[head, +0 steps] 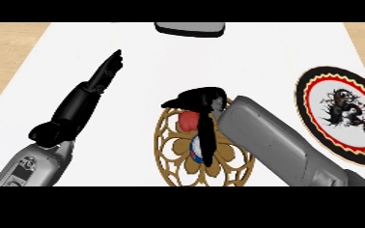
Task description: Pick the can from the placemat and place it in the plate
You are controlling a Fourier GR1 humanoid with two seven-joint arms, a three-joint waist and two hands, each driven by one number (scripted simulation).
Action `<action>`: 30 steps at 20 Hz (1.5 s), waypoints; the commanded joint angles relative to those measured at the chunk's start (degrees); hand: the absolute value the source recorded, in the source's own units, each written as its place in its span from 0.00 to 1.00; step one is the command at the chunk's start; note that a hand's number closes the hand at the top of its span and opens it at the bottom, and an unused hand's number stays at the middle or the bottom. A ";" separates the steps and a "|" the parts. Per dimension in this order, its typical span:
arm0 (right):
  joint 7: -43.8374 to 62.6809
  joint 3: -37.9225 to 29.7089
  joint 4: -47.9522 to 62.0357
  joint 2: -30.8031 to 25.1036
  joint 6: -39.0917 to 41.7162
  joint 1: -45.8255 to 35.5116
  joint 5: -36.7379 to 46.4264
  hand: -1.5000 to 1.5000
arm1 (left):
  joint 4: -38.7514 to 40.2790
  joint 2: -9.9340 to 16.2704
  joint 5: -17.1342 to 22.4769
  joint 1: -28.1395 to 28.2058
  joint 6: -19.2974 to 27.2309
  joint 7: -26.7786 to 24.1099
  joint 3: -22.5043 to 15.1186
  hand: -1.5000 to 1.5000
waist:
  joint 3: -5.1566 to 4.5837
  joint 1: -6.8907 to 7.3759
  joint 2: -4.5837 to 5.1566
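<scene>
A can (189, 121), red at one end and blue and white at the other, lies on its side on the round gold filigree placemat (171, 162) at the lower middle. My right hand (204, 101) is over it, with fingers and thumb spread open and hiding much of it. The plate (314, 84), white with a red, black and gold rim and a dark figure in its middle, lies at the right edge, apart from the hand. My left hand (107, 70) rests at the left with its fingers straight, holding nothing.
A grey and black object (191, 28) sits at the far edge of the white counter top. Wooden surface (18, 43) shows beyond the white top at the left and the far right corner.
</scene>
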 commanded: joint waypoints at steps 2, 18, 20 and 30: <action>9.80 -1.04 13.18 10.54 7.33 -10.44 -3.85 0.00 | 0.91 1.09 2.55 -0.38 -2.11 2.00 2.91 0.50 | 0.01 -3.06 -0.40; 16.15 -0.35 37.97 11.93 23.22 -27.20 -15.24 0.00 | 1.80 0.59 -0.19 0.67 -3.41 0.13 5.35 0.50 | 0.06 -3.56 -0.26; 15.59 2.02 39.67 11.94 18.71 -26.78 -15.82 0.00 | -0.24 -0.33 -0.32 0.91 -3.21 0.99 4.38 0.50 | 0.03 -1.87 0.08; 12.71 2.95 42.55 11.95 25.32 -27.16 -17.49 0.00 | 2.45 -2.08 -2.70 0.95 -4.44 -0.63 5.11 0.50 | 0.06 -2.55 0.06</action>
